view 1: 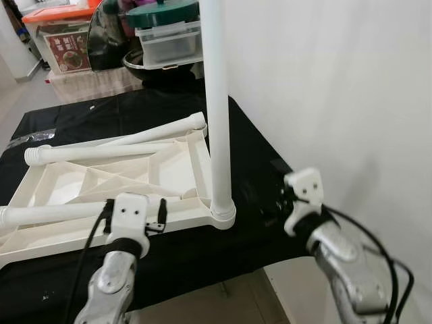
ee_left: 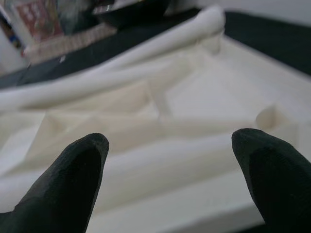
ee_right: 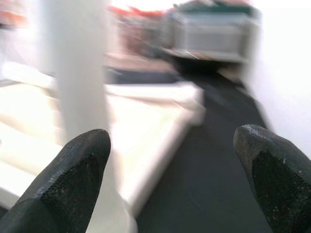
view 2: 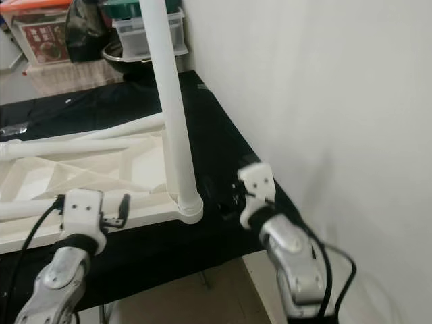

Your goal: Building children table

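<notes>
Worktop (view 1: pixel 250 145) under a black cloth runs along a white wall (view 1: pixel 337 88) on my right; beyond its far end stand stacked plastic tubs (view 1: pixel 165 37), a dark bowl (view 1: pixel 145 67) and an orange-lidded box (view 1: pixel 57 34). The task's thing, a white tabletop (view 1: pixel 101 185), lies underside up on the cloth, its ribs showing. One leg (view 1: pixel 217 101) stands upright in the near right corner socket (view 1: pixel 223 212). Two more legs (view 1: pixel 101 152) lie across the far part of the frame, and another leg (view 1: pixel 47 214) lies along the near edge.

My left tool (view 1: pixel 131 216) hovers over the near rim, by the lying leg, to the left of the socket. My right tool (view 1: pixel 297 199) hangs over bare cloth to the right of the upright leg, apart from it.

The left wrist view adds what the head views hide: my black fingers (ee_left: pixel 73 179) are spread wide, with nothing between them but the blurred frame below. The right wrist view shows that tool's fingers (ee_right: pixel 73 179) spread too, the upright leg rising just beyond one of them, the tubs blurred far off.
</notes>
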You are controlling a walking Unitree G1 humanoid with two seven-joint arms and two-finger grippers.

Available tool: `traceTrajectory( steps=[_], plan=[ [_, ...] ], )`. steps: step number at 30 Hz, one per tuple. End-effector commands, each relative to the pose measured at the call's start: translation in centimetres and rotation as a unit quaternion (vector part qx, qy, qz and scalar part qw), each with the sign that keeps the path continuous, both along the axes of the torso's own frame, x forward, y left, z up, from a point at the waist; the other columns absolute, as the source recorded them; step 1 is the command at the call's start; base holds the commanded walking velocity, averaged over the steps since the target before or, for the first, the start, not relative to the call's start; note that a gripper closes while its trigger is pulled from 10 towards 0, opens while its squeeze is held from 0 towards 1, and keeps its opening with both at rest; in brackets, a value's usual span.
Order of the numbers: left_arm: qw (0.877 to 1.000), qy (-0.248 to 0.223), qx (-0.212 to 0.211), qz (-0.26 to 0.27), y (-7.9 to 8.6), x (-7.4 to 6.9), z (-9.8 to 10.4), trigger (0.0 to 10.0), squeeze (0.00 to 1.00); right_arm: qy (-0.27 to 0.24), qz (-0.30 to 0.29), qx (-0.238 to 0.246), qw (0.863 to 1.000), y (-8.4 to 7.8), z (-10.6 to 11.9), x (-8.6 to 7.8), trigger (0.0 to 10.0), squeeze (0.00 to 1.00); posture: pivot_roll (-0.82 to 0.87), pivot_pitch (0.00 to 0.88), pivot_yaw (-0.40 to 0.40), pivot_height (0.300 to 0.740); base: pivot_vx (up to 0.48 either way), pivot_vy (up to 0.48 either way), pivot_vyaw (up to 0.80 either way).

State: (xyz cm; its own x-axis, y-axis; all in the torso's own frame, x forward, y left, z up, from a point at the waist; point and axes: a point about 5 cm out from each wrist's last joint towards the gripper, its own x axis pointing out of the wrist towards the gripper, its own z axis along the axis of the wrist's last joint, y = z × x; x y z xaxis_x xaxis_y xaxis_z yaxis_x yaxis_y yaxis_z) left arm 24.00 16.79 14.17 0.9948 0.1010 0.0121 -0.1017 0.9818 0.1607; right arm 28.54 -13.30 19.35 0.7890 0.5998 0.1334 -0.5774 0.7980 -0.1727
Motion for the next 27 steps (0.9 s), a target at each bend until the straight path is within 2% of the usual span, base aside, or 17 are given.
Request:
traceTrajectory(
  steps=[1, 6, 7, 9, 12, 13, 16, 22, 23, 27],
  plan=[
    [1.0, 0.017, -0.007, 0.009, 0.4, -0.7, -0.5, 10.0, 0.0, 0.012, 0.053, -0.005, 0.998, 1.0, -0.3, 0.0, 10.0, 0.0, -0.05, 0.128, 0.011, 0.74, 0.0, 0.0, 0.8],
    [1.0, 0.019, -0.023, -0.007, 0.2, -1.5, -0.6, 10.0, 0.0, 0.008, 0.079, -0.02, 0.997, 0.8, 0.4, 0.5, 10.0, 0.0, -0.04, 0.148, -0.002, 0.74, 0.0, 0.0, 0.8],
    [0.999, 0.02, -0.033, -0.025, -0.1, -1.9, -0.6, 10.0, 0.0, 0.01, 0.089, -0.023, 0.996, 0.4, 0.6, 0.6, 10.0, 0.0, -0.03, 0.162, -0.006, 0.74, 0.0, 0.0, 0.8],
    [0.997, 0.018, -0.04, -0.06, -1.0, -2.8, -0.5, 10.0, 0.0, 0.022, 0.112, -0.034, 0.993, -0.3, 0.8, 0.9, 10.0, 0.0, -0.03, 0.17, -0.01, 0.74, 0.0, 0.0, 0.0],
    [0.996, 0.013, -0.043, -0.083, -1.6, -3.2, -0.3, 10.0, 0.0, 0.025, 0.126, -0.038, 0.991, -0.6, 0.9, 1.0, 10.0, 0.0, -0.02, 0.174, -0.011, 0.74, 0.0, 0.0, 0.0],
    [0.993, 0.008, -0.046, -0.11, -2.1, -3.5, -0.1, 10.0, 0.0, 0.021, 0.141, -0.042, 0.989, -0.3, 1.2, 1.4, 10.0, 0.0, -0.02, 0.175, -0.012, 0.74, 0.0, 0.0, 0.0],
    [0.99, 0.006, -0.047, -0.133, -2.6, -3.7, 0.0, 10.0, 0.0, 0.017, 0.167, -0.049, 0.985, 0.5, 1.5, 1.7, 10.0, 0.0, -0.02, 0.174, -0.013, 0.74, 0.0, 0.0, 0.0],
    [0.986, 0.003, -0.055, -0.156, -3.0, -4.0, 0.1, 10.0, 0.0, 0.017, 0.198, -0.058, 0.978, 1.3, 1.7, 2.1, 10.0, 0.0, -0.01, 0.172, -0.019, 0.74, 0.0, 0.0, 0.0],
    [0.984, -0.001, -0.06, -0.17, -3.3, -4.2, 0.2, 10.0, 0.0, 0.021, 0.21, -0.062, 0.975, 1.2, 1.7, 2.5, 0.0, 0.0, 0.0, 0.171, -0.031, 0.74, 0.0, 0.0, 0.0],
    [0.977, -0.01, -0.072, -0.201, -3.9, -4.7, 0.5, 10.0, 0.0, 0.03, 0.237, -0.075, 0.968, 0.6, 2.0, 3.2, 0.0, 0.0, 0.0, 0.17, -0.042, 0.74, 0.0, 0.0, 0.0]
  ],
)
